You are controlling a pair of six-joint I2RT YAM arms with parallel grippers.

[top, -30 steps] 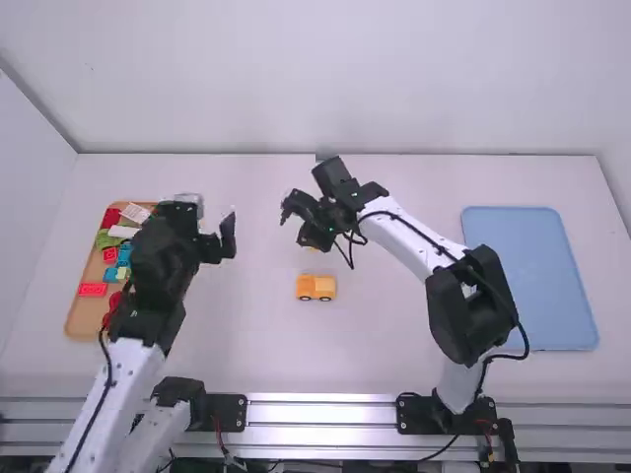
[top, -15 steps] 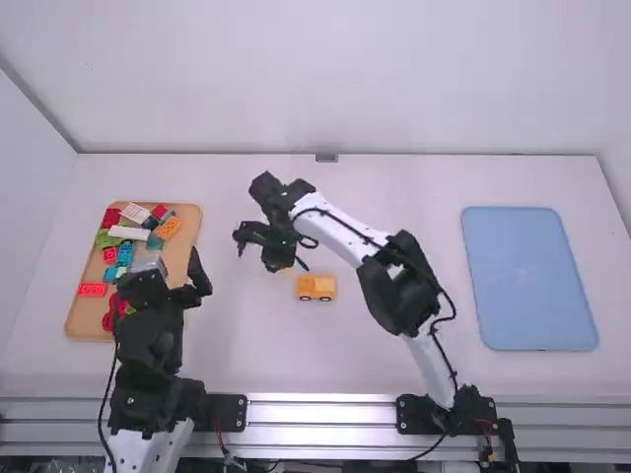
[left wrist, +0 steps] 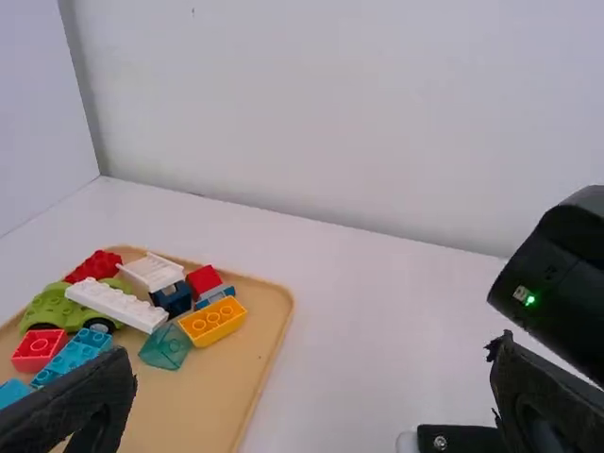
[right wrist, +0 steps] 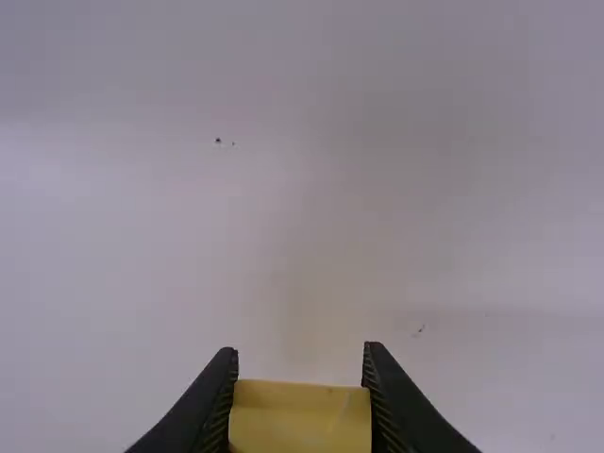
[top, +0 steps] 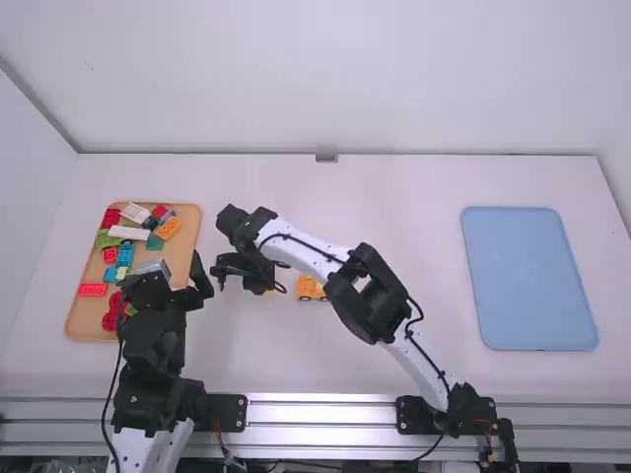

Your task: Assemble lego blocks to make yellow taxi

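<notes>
A tan tray [top: 185, 315] of toy blocks lies near the surface's left edge, with a red brick [top: 93, 290] by its left rim and red rounded pieces [top: 110, 313] toward its near end. Toward the tray's far left corner, a green car base [left wrist: 54, 308] with black wheels sits beneath one end of a long white block [left wrist: 115, 304]; a ridged white piece [left wrist: 153, 271], a dark blue block [left wrist: 174, 299] and a teal block [left wrist: 165, 347] sit close together, and an orange block [left wrist: 213, 322] lies nearest the right rim. The left gripper [top: 166, 279] hangs over the tray's right side, its fingers spread wide apart. Right of the tray, above the left half of the surface, the right gripper [top: 254, 284] has its fingers clamped on both sides of a yellow block [right wrist: 300, 417]. Just right of that gripper, an orange-yellow wheeled car [top: 311, 288], the taxi build, stands on the surface [top: 414, 197] on its wheels, partly hidden by the right arm [top: 325, 258]. Farther right, a blue tray [top: 530, 278] lies near the surface's right edge, well apart from the car.
</notes>
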